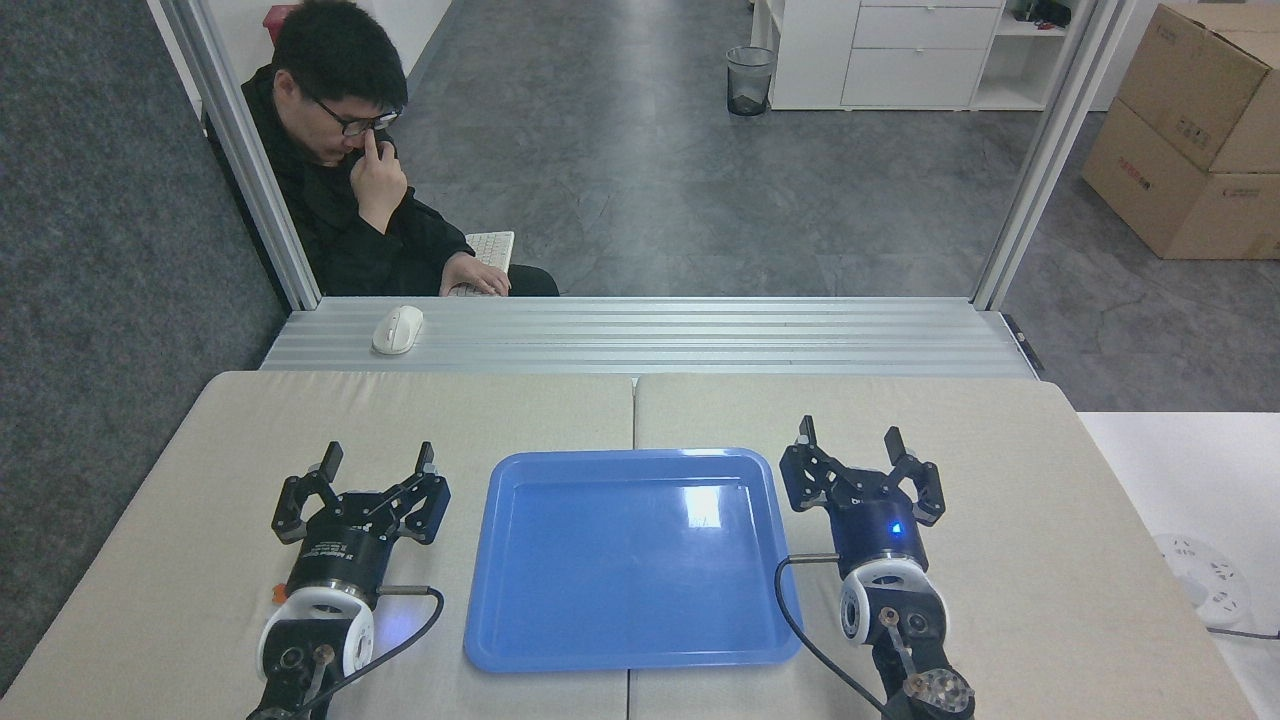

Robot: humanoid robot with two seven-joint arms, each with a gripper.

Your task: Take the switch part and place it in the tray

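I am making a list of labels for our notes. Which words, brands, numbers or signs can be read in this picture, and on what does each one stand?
No text can be read here.
Cardboard boxes: red and dark printed marks, too small to read.
Left gripper: a white label on its black body, too blurred to read.
Right gripper: only a blue light, no text.
Tray, mouse, keyboard: no readable marks.

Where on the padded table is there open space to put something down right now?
The tray holds nothing. Bare pad runs along the far edge, between the tray and the metal rail, and right of the right gripper. It is tighter between the left gripper and the tray.
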